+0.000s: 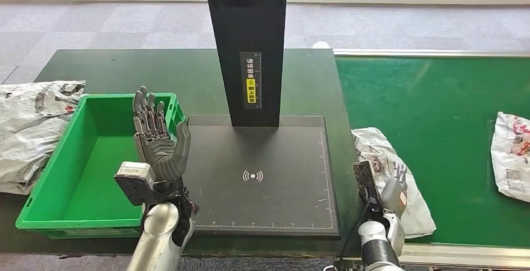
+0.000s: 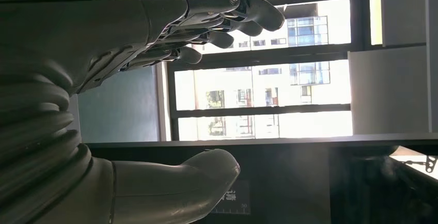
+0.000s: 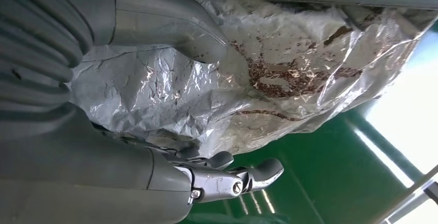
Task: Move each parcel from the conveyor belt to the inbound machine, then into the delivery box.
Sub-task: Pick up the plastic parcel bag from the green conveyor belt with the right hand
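Head view: crinkled grey plastic parcel at right hand on green conveyor belt, fingers open; left hand spread, empty; green plastic delivery box still unfilled.

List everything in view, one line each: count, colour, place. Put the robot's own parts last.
parcel near the right hand: one, silver-grey crinkled bag, on the belt's left edge beside the scanner plate.
parcel at the far right: one, white-grey bag, on the belt, cut off by the picture edge.
bag left of the box: one, grey-white, on the table.
box: one, green, on the table's left, nothing visible inside.
scanner plate: one, black, centre of the table.
post: one, black, rising from the plate's far edge.
belt: one, green, right side.
table: one, dark green.
left hand: raised, fingers apart, holding nothing.
right hand: on the near parcel; grip unclear.
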Action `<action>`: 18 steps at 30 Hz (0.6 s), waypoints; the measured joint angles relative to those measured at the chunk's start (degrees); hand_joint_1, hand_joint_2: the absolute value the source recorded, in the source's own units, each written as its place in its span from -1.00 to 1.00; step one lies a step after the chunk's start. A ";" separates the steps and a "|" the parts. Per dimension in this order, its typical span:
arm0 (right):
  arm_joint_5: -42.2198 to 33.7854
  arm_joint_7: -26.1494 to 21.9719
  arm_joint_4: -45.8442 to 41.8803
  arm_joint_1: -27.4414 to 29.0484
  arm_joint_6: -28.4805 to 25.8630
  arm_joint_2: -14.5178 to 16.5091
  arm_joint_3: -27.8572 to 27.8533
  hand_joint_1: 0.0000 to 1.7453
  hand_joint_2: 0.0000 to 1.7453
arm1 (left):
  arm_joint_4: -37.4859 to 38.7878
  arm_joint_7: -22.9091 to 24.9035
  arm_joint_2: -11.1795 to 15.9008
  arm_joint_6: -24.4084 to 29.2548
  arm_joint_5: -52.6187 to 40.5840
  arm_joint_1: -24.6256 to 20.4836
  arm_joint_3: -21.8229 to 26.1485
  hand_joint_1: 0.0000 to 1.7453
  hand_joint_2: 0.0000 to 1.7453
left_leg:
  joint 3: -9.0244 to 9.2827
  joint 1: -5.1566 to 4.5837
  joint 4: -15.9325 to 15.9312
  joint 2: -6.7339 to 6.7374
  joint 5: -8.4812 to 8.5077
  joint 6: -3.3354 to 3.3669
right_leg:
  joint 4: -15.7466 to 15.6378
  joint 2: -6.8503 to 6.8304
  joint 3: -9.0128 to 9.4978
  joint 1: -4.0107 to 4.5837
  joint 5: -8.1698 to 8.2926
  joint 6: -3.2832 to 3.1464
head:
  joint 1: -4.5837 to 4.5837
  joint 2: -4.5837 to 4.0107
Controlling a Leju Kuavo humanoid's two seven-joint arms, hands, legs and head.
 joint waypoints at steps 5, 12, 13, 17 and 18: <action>2.63 6.83 2.89 -0.83 -1.92 -1.19 0.10 -1.00 1.00 | 0.02 0.00 0.00 -1.01 0.11 0.02 0.21 -1.00 1.00 | 0.05 0.00 0.00 0.03 0.00 -0.01 | 0.00 0.02 0.04 0.06 0.03 -0.03 | -0.01 0.00; 6.89 16.81 5.09 -1.08 -6.07 -2.18 0.62 -1.00 1.00 | 0.03 0.00 -0.02 -1.19 1.06 0.15 0.90 -1.00 1.00 | 0.11 0.03 0.00 0.03 0.02 -0.04 | 0.00 -0.01 0.10 0.13 0.05 -0.07 | -0.01 0.00; 7.67 18.98 5.25 -0.99 -7.41 -2.31 0.77 -1.00 1.00 | 0.03 0.00 -0.03 -1.20 1.08 0.18 1.07 -1.00 1.00 | 0.10 0.03 0.00 0.01 0.03 -0.04 | 0.00 -0.03 0.10 0.13 0.05 -0.07 | -0.01 0.00; 9.25 23.16 5.60 -0.65 -10.67 -2.71 1.19 -1.00 1.00 | 0.10 0.00 -0.05 -1.23 1.13 0.25 1.53 -1.00 1.00 | 0.07 0.04 0.00 -0.06 0.04 -0.05 | 0.00 -0.09 0.10 0.10 0.05 -0.07 | -0.01 0.00; 9.55 23.85 5.63 -0.56 -11.23 -2.78 1.24 -1.00 1.00 | 0.16 0.00 -0.06 -1.23 1.21 0.26 1.60 -1.00 1.00 | 0.07 0.04 0.00 -0.08 0.04 -0.05 | 0.00 -0.10 0.10 0.09 0.04 -0.07 | -0.01 0.00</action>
